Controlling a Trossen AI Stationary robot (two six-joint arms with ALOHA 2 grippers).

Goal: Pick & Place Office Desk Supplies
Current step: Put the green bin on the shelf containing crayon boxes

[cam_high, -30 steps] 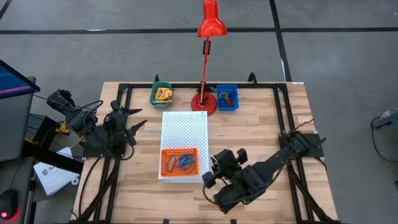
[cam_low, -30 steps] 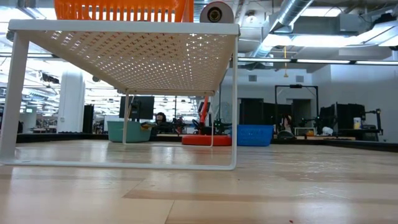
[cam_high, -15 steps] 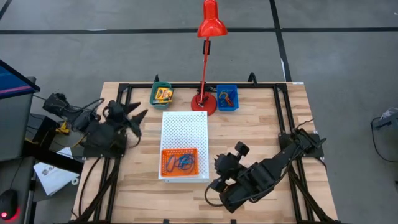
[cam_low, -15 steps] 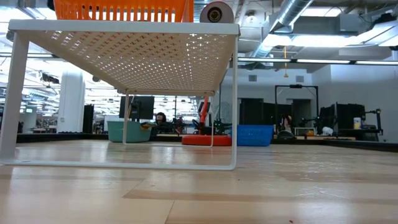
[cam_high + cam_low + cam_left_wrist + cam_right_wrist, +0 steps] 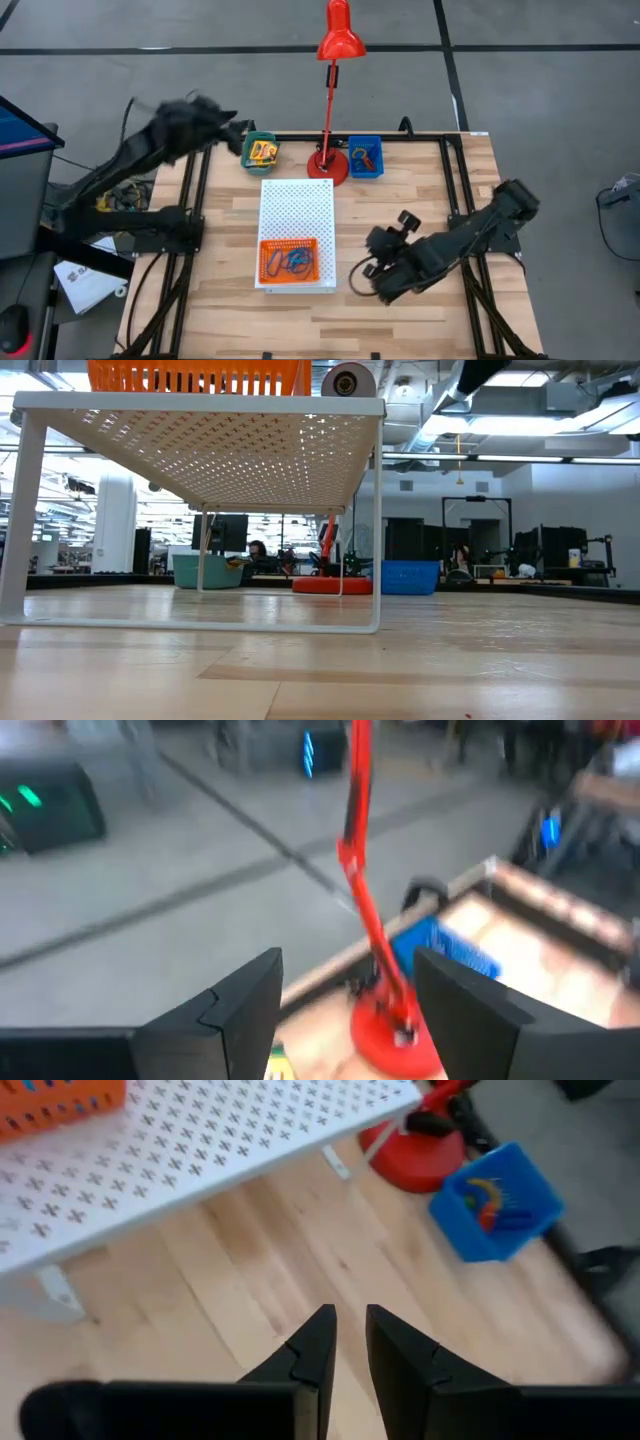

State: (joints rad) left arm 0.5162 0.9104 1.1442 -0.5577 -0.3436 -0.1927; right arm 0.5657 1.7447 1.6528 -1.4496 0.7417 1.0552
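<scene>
On the white perforated board (image 5: 296,225), at its near end, the orange basket (image 5: 290,261) held a tangle of thin loops (image 5: 293,262); they looked light, soft and slippery, best pinched at one strand. Flat printed boxes (image 5: 262,152) lay in the green bin (image 5: 261,141), stiff, best taken by the edges. The left gripper (image 5: 345,1010) hovered near that bin, jaws released. The right gripper (image 5: 344,1342), high over the desk (image 5: 420,210), had jaws nearly clenched, grasping nothing.

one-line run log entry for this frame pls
left gripper: jaws open, empty, raised near green bin | right gripper: jaws nearly shut, empty, over bare table | loops: in orange tray
</scene>
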